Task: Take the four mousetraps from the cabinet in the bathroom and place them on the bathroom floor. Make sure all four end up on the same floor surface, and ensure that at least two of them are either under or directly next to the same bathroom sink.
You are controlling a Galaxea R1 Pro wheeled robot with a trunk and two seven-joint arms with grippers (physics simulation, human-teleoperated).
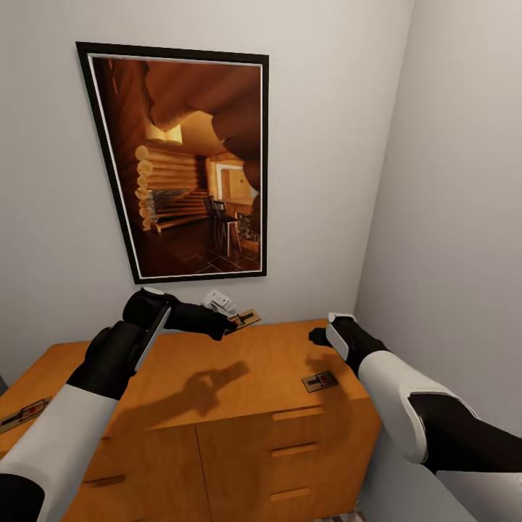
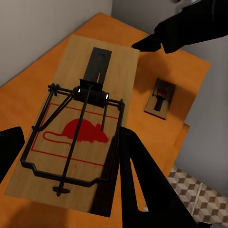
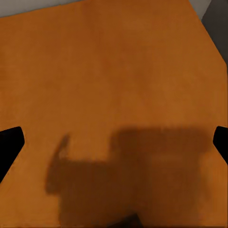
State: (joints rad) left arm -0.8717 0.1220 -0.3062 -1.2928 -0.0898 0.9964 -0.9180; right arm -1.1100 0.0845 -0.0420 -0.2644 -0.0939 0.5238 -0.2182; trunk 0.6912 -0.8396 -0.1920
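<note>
Left gripper (image 1: 226, 324) is holding one trap (image 1: 245, 318) clear of the cabinet (image 1: 239, 377), above the top's rear edge at about 12 o'clock from the head camera. In the left wrist view the jaws are closing on the trap (image 2: 80, 128) across its width, one finger (image 2: 137, 175) lying against a long edge of the board, the other showing at the opposite side.

A second trap (image 1: 320, 380) is lying flat on the cabinet top at about 4 o'clock from the held one, near the front right corner. A third trap (image 1: 25, 413) is lying at the top's left edge, around 8 o'clock. The fourth is not being located.

Right gripper (image 1: 319, 336) is hovering over bare cabinet top (image 3: 114, 85), just behind the second trap; its jaws are standing wide apart, gripping nothing.

Handling judgement: each trap is appearing light, stiff and thin, a flat wooden board carrying a wire bar and spring. It is lying low on the top, so a pinch across the board's long edges is looking soundest, as the left gripper is doing. Wire parts are looking liable to shift or snap; best avoided. The smooth wood may be slipping under a light pinch.

A patch of tiled floor (image 2: 199, 194) is showing beyond the cabinet's edge.
</note>
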